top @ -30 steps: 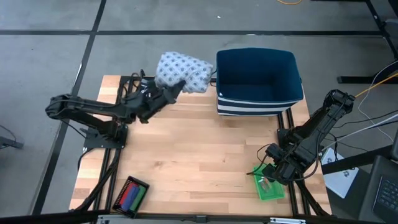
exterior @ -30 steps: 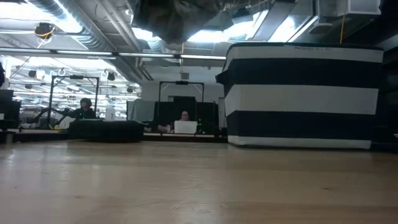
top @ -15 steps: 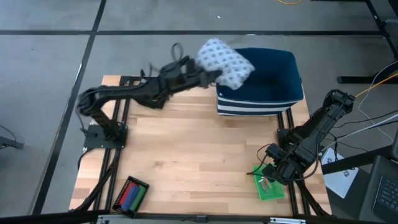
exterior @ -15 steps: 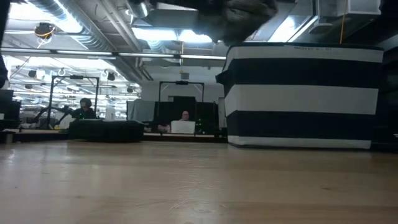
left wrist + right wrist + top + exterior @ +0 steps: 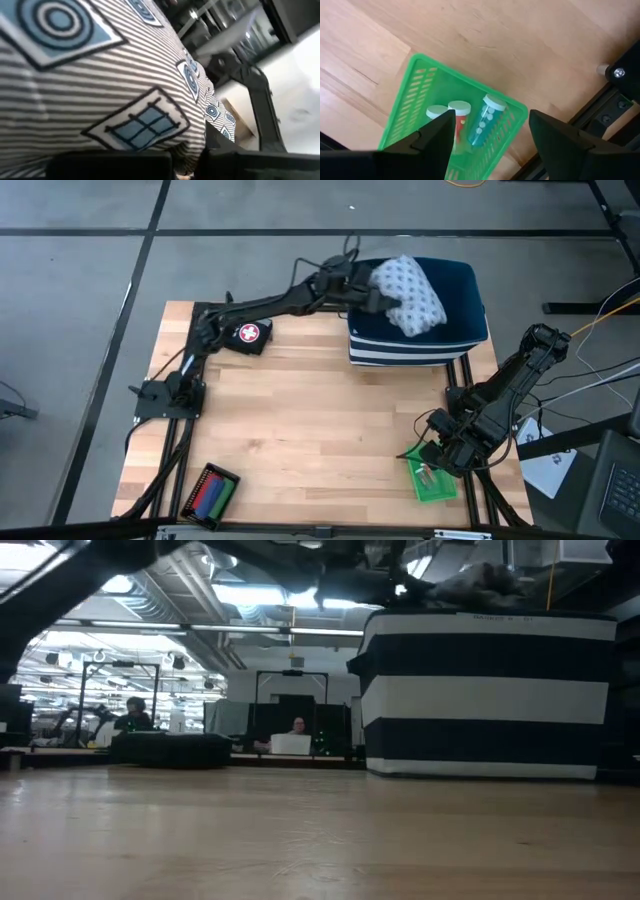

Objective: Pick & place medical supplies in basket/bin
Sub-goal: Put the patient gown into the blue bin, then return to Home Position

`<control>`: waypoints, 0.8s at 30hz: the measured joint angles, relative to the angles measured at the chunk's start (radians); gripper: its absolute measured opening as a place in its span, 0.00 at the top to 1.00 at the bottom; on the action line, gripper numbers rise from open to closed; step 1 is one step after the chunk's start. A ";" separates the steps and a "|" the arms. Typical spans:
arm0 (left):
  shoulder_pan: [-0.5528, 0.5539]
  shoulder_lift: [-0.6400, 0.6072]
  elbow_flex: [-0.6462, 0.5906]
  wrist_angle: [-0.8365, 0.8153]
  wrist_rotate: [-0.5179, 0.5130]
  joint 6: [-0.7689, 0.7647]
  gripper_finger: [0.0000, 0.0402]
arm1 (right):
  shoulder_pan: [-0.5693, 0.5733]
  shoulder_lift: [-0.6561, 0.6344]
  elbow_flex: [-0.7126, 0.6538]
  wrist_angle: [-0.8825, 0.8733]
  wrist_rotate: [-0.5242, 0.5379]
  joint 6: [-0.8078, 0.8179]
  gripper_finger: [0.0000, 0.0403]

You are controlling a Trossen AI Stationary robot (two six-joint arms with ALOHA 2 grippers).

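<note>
The grey-blue patterned folded cloth hangs over the open top of the dark blue bin with white-striped walls, at the table's far right. My left gripper reaches out to it, shut on the cloth's left side. In the low view the cloth shows just above the bin's rim. The cloth fills much of the left wrist view. My right gripper hovers open above a green basket at the near right corner. That basket holds a red vial, a teal-white tube and a white-capped vial. My left gripper holds the cloth by its left side, coming level from the table's left. Its fingers close under the bulging folds, in several layers. The cloth is held over the bin's opening; whether its underside touches the bin does not show.
A black pouch with a red-and-white cross lies on the table's far left. A dark tray with red, green and blue pieces sits at the near left corner. Bare wood spans the middle. People sit in the room behind.
My left arm has swung from the table's far left toward the right and stretched out, carrying the cloth through the air until it is over the bin. The black pouch that was under the arm now shows. My right arm has kept still.
</note>
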 joint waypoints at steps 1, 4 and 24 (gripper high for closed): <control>0.001 0.023 0.029 -0.011 0.025 0.002 0.97 | 0.000 0.000 0.000 0.000 0.003 0.003 0.37; 0.003 0.082 0.093 -0.039 0.073 -0.003 0.97 | 0.000 0.000 0.000 0.000 0.010 0.028 0.37; 0.028 0.101 0.108 0.043 0.062 -0.079 0.45 | 0.000 0.000 0.000 0.000 0.022 0.051 0.37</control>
